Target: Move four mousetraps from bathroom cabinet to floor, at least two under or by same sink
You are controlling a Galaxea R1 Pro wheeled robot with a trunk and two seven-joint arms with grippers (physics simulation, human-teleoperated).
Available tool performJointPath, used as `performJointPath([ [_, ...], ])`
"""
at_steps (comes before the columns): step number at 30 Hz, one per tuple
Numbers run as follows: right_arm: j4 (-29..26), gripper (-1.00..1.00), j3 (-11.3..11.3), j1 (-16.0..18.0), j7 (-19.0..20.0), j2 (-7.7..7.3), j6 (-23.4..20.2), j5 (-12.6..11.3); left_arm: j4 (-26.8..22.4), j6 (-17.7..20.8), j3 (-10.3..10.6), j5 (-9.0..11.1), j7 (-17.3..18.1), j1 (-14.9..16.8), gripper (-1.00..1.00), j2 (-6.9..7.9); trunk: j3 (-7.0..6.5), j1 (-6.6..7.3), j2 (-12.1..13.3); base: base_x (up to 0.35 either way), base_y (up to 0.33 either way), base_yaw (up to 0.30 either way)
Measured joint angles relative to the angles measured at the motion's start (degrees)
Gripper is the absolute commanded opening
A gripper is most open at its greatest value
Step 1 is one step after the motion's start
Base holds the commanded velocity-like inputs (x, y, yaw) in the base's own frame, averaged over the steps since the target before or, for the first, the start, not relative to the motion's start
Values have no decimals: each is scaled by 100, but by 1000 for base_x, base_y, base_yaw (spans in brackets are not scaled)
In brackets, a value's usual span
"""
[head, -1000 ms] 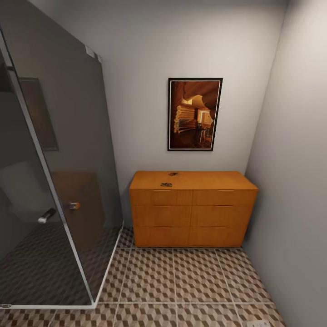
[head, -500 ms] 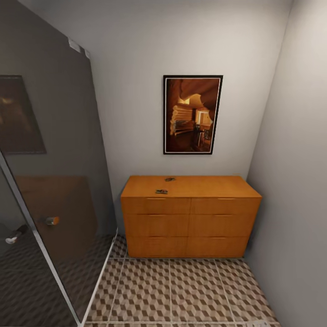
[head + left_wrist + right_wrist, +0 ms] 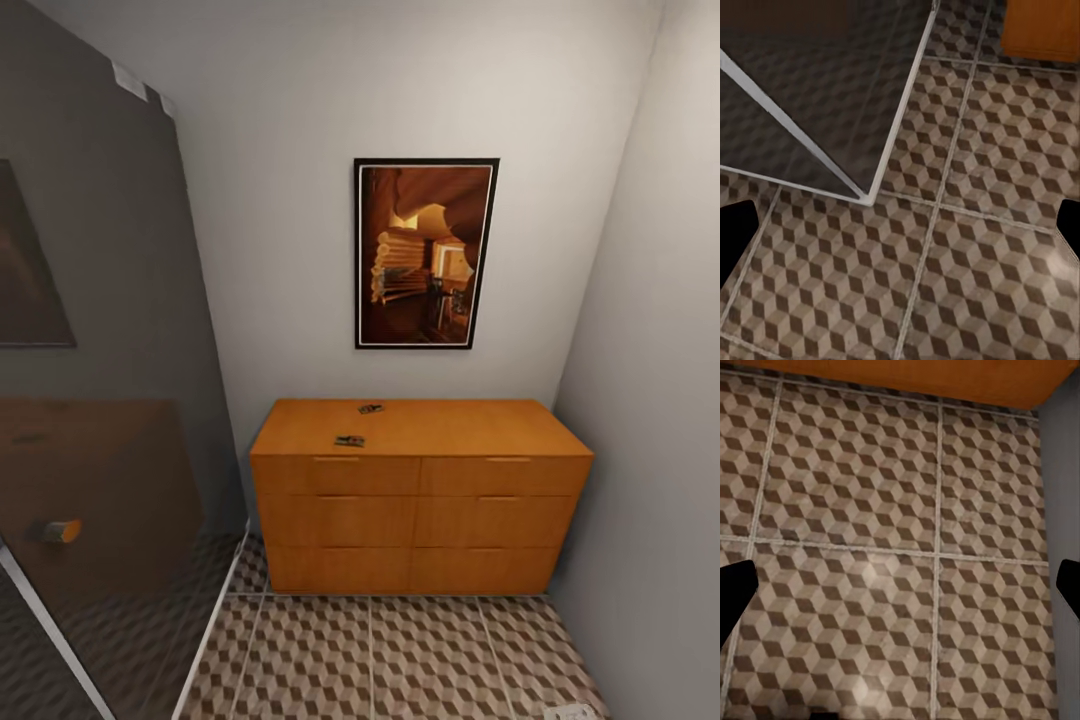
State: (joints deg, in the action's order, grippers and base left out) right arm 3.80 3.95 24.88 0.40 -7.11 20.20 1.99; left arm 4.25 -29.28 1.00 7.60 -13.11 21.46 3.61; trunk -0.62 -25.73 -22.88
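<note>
Two mousetraps [image 3: 349,441] lie on the cabinet [image 3: 420,495] top, well apart from both end effectors, left [image 3: 900,225] and right [image 3: 900,577], which hang wide open and empty over the floor [image 3: 870,510].

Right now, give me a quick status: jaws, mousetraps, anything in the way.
Both jaws wide apart, holding nothing. Two mousetraps visible on the cabinet top. Glass shower panel close on the left; bathroom floor ahead.

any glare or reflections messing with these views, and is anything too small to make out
Head view: the glass shower panel mirrors the cabinet and picture; two small dark items on the cabinet top are too small to identify. Right wrist view: soft sheen on the floor tiles.
</note>
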Motion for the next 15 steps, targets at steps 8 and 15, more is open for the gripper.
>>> performJointPath([
  [8, 0, 100, 0, 0, 0, 0, 0, 0, 0, 3, 0, 0, 0, 0, 100, 0, 0, 0, 0, 326, -1, 0],
  [15, 0, 100, 0, 0, 0, 0, 0, 0, 0, 1, 0, 0, 0, 0, 100, 0, 0, 0, 0, 302, 0, 0],
])
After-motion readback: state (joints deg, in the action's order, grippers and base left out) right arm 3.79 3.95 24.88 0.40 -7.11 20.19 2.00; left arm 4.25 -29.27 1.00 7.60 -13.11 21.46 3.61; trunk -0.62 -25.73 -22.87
